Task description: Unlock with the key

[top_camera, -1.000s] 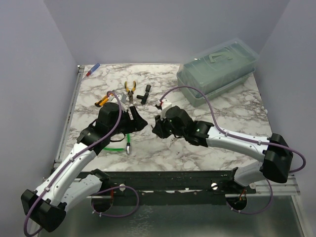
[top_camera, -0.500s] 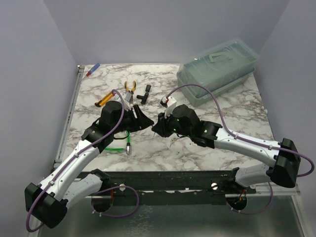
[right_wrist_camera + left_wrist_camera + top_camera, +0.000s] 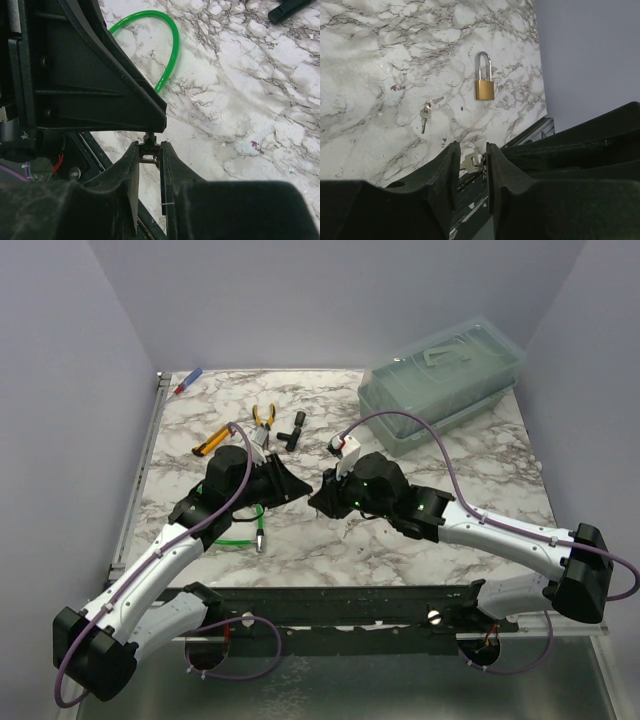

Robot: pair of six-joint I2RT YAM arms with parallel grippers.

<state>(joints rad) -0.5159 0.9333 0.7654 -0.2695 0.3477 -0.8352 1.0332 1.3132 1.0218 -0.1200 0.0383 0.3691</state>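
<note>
While the left gripper (image 3: 472, 149) and right gripper (image 3: 149, 152) are both clamping the key (image 3: 470, 163) between them, I'm seeing the padlock (image 3: 484, 89) lying shut on the counter (image 3: 370, 75) at 12 o'clock. Insertion and turning are pending.

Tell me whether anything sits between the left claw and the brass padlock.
Nothing visible does. From the left claw, bare marble table runs to the padlock. The loose keys lie to one side; the right claw, meeting it tip to tip on a small metal piece, to the other.
</note>
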